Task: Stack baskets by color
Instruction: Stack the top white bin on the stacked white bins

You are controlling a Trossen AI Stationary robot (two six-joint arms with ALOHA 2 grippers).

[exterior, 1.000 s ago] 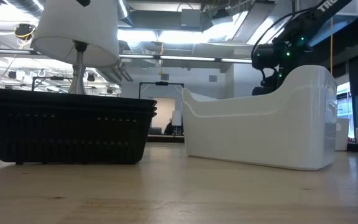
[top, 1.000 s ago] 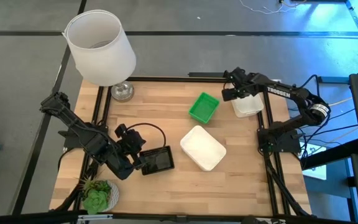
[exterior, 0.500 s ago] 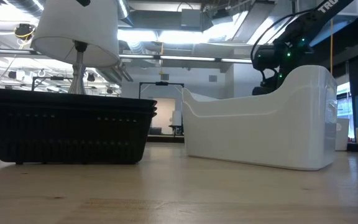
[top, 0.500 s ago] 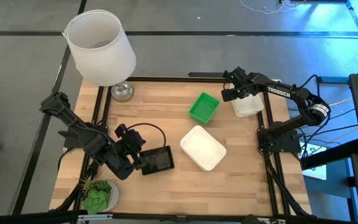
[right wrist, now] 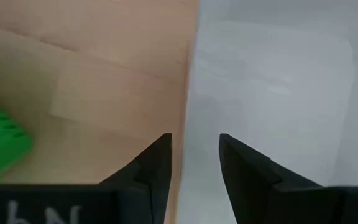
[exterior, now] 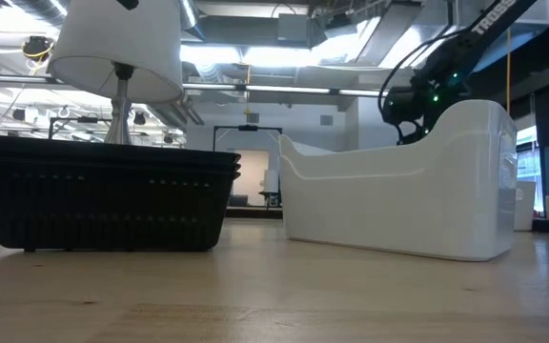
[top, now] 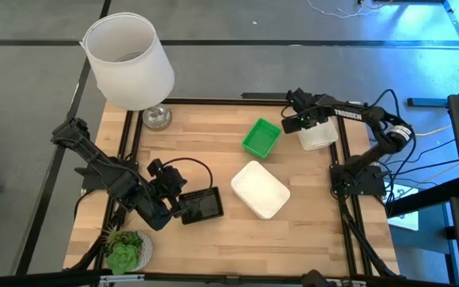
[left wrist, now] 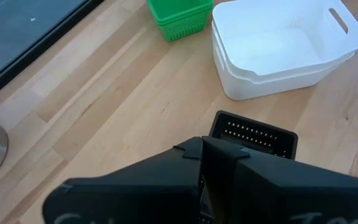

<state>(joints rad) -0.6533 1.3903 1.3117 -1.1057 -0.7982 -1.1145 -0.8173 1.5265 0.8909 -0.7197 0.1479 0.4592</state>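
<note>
Since a second ago we see the right arm's elbow swing out while the right gripper (top: 296, 122) stays at the lone white basket (top: 319, 135) by the table's far right edge. High view: left gripper (top: 183, 206) clenched, at the black baskets (top: 202, 206); green baskets (top: 260, 138) and white stack (top: 260, 189) mid-table. Right wrist view: fingers (right wrist: 156, 160) apart, straddling the white basket's rim (right wrist: 188, 93); we can't tell contact.

Bare wood lies open between the lamp base (top: 156, 117) and the green baskets (top: 260, 138). The white stack of 2 baskets (top: 260, 189) blocks the table's (top: 213, 239) middle. The black baskets (top: 202, 206) and potted plant (top: 125, 250) crowd the front-left part.
</note>
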